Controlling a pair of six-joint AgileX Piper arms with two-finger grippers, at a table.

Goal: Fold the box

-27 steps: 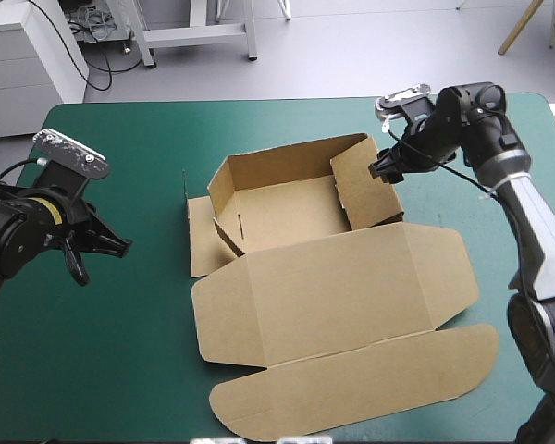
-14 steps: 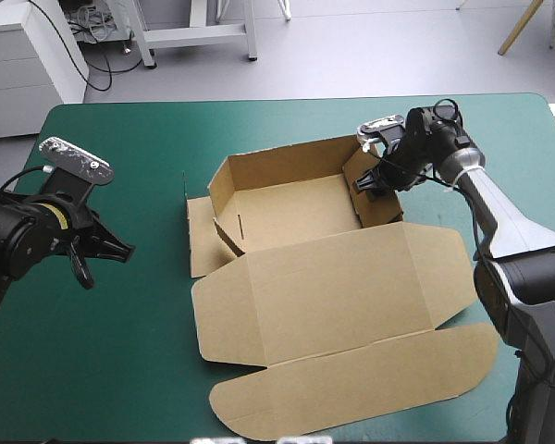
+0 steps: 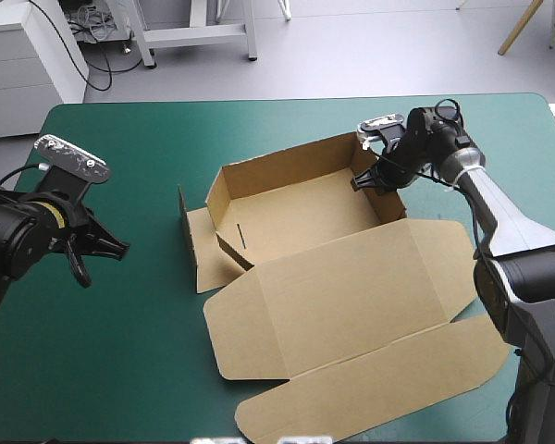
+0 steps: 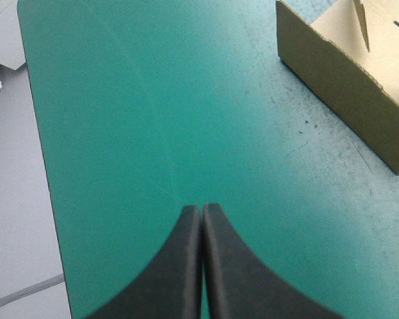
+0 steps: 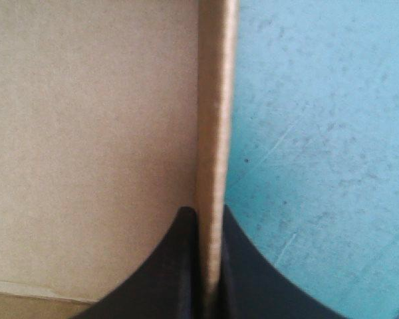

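At the right wall of the box (image 3: 296, 208), my right claw (image 5: 209, 212) clamps its edge; my left claw (image 4: 202, 207) hangs clenched over the tabletop (image 4: 153, 100).

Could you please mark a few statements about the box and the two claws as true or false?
1. The right claw is shut on the box's right wall. True.
2. The left claw grips the box. False: it is shut on nothing, over bare cover, apart from the box.
3. The lid lies flat on the table. True.
4. The far wall lies flat. False: it stands upright.
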